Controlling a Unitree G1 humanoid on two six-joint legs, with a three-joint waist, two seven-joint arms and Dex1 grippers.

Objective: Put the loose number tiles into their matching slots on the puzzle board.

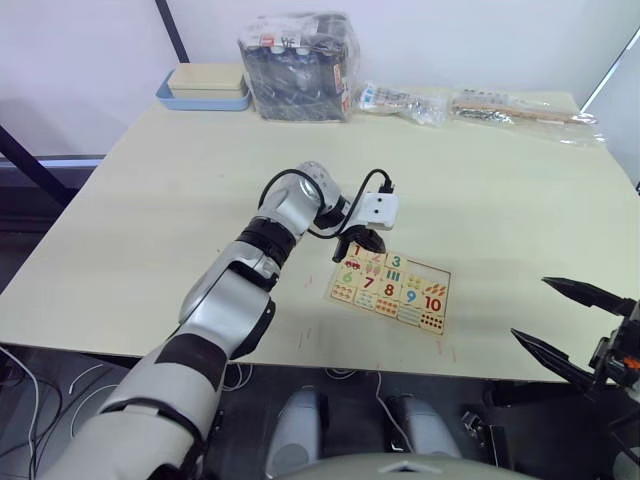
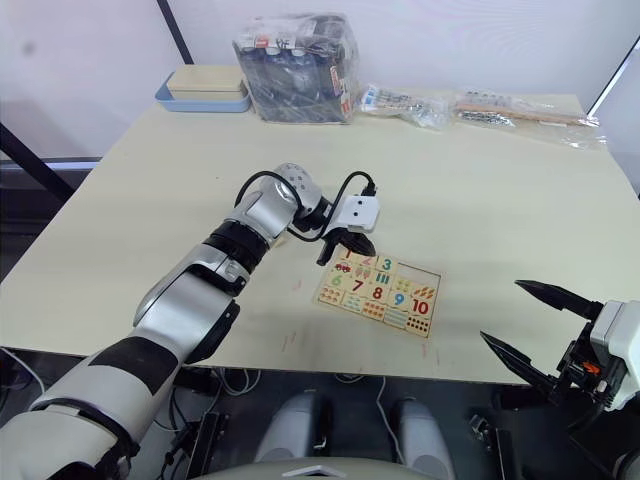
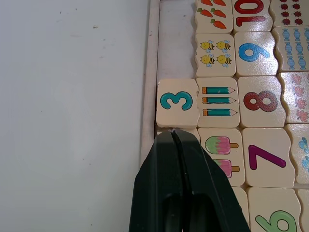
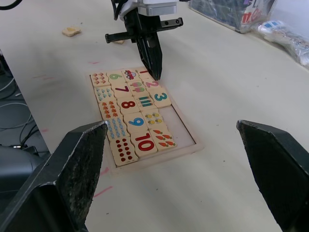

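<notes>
The puzzle board (image 1: pixel 446 274) lies near the table's front edge, right of centre. Tiles 1, 2 and 3 (image 3: pixel 177 101) sit in its top row, and the bare slots (image 4: pixel 182 125) beside the 3 hold nothing. My left gripper (image 3: pixel 172 133) is shut with nothing between its fingers. Its tip (image 4: pixel 156 73) rests on the 2 tile, which it mostly hides in the left wrist view. One loose tile (image 4: pixel 71 31) lies on the table beyond the board, and another small piece (image 4: pixel 118 42) sits behind the left gripper. My right gripper (image 2: pixel 500 311) hangs open off the table's front right edge.
A blue-rimmed tray (image 1: pixel 205 92) stands at the back left, beside a plastic bag of dark items (image 1: pixel 300 68). Clear packets (image 1: pixel 405 102) and a long wrapped pack (image 1: pixel 520 107) lie along the back edge. Pink marks dot the table near the board.
</notes>
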